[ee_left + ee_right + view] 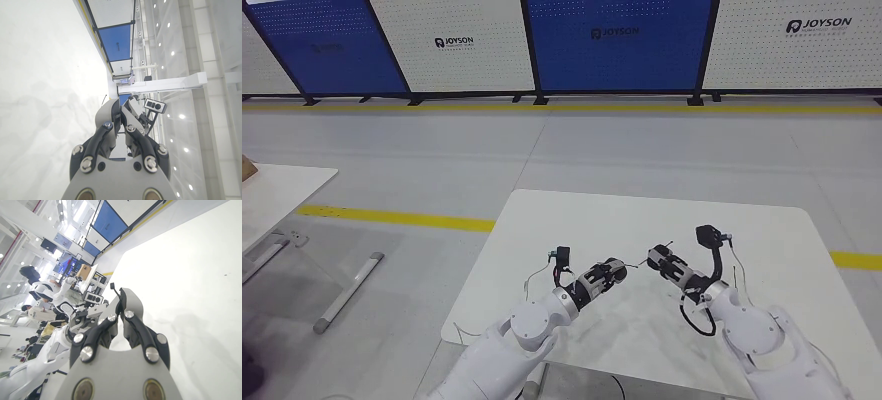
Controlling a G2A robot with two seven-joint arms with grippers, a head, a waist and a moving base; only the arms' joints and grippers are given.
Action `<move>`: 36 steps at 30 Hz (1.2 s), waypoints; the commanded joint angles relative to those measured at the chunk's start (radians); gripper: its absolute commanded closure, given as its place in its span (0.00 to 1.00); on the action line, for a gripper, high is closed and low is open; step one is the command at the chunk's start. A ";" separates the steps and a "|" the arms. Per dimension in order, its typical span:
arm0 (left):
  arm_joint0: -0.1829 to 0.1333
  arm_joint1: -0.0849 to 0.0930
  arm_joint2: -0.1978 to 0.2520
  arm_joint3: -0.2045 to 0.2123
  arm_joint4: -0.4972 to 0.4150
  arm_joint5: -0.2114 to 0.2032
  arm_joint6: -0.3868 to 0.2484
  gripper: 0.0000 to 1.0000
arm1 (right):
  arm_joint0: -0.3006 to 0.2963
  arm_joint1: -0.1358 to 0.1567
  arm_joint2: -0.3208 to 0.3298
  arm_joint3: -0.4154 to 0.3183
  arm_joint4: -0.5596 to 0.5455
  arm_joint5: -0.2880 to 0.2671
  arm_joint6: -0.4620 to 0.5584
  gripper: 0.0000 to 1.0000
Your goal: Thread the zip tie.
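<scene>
Threading judged unfinished: head and tail ends looked separate. The right gripper [120, 306] was pinched shut on the zip tie [112, 285], head protruding past its tips, mid-frame. The left gripper [118, 111] was likewise shut, thin tail poking out. Both hovered, tips near, over the table [762, 230], centre of top view.

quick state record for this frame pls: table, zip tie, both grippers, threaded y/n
surface: white table
zip tie: black, held off the table between the two grippers
right gripper: closed on the strap, head sticking out past the fingertips
left gripper: closed, thin tail end poking out beside its tip
layout: grippers tip to tip over the table
threaded: no, head looks empty
</scene>
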State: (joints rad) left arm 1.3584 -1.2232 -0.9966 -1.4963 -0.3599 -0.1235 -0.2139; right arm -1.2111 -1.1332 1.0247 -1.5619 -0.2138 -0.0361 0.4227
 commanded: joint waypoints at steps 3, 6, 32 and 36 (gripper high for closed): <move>0.000 0.000 0.000 0.000 0.000 0.000 0.000 1.00 | -0.014 0.001 0.008 -0.010 -0.015 0.005 0.011 1.00; 0.000 0.000 0.000 0.000 0.000 0.000 0.000 1.00 | -0.007 -0.003 0.003 -0.003 -0.014 0.012 0.018 1.00; 0.000 0.000 0.000 0.000 0.000 0.000 0.000 1.00 | -0.008 -0.025 0.003 0.017 -0.038 0.008 -0.006 1.00; 0.000 0.000 0.000 0.000 0.000 0.000 0.000 1.00 | -0.014 -0.027 0.007 0.012 -0.040 0.003 -0.007 1.00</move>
State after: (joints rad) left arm 1.3584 -1.2232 -0.9966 -1.4963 -0.3599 -0.1235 -0.2139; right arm -1.2241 -1.1598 1.0308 -1.5494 -0.2521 -0.0326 0.4147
